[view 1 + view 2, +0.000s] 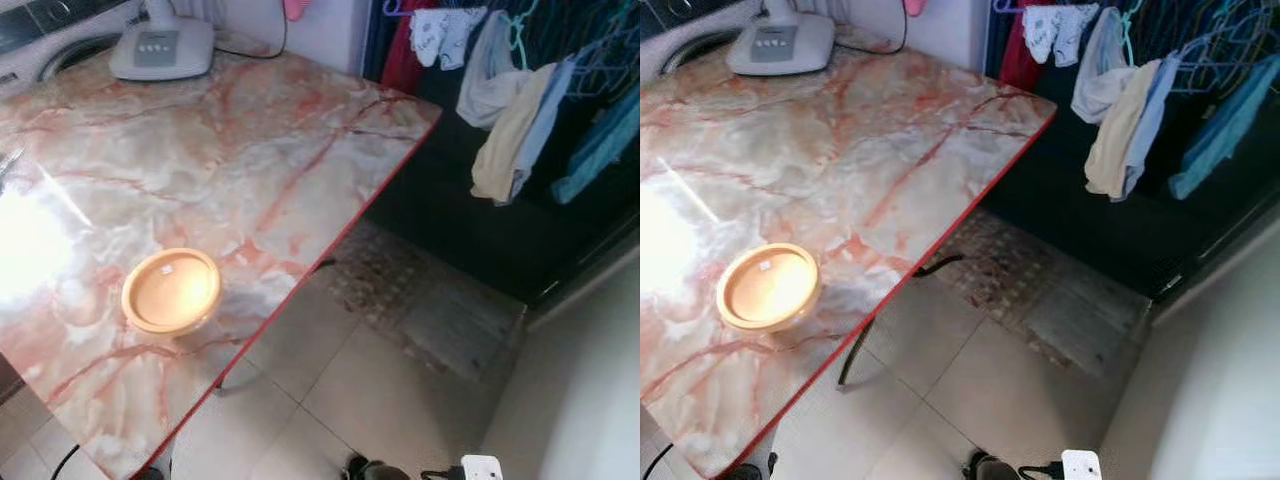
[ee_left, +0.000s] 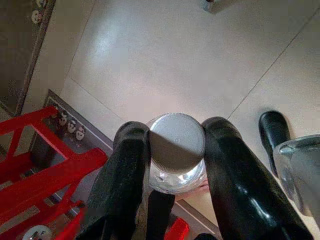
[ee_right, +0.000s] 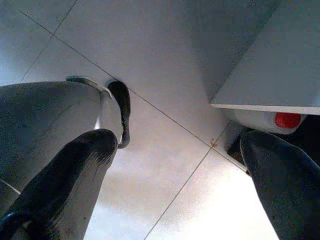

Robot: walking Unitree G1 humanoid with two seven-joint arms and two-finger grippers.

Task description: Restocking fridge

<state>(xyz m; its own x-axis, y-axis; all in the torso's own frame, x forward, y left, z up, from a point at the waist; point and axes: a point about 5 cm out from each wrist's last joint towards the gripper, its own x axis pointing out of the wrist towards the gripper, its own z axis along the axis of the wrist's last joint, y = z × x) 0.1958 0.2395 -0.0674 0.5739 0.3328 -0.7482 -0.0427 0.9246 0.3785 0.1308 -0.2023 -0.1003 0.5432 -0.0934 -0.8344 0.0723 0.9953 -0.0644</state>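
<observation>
Left gripper: two black fingers clamped on either side of a clear jar, just below its lid, above a pale tiled floor.
Jar: see-through body, round grey screw lid facing the wrist camera; held between the fingers, clear of the floor.
Right gripper: fingers spread wide apart, holding nothing, hanging over the floor tiles.
Table: pink-veined marble top with a red edge.
On the table: a shallow round yellow bowl near the front edge; a white appliance at the far end.
Beyond the table: clothes hanging on a rack.
</observation>
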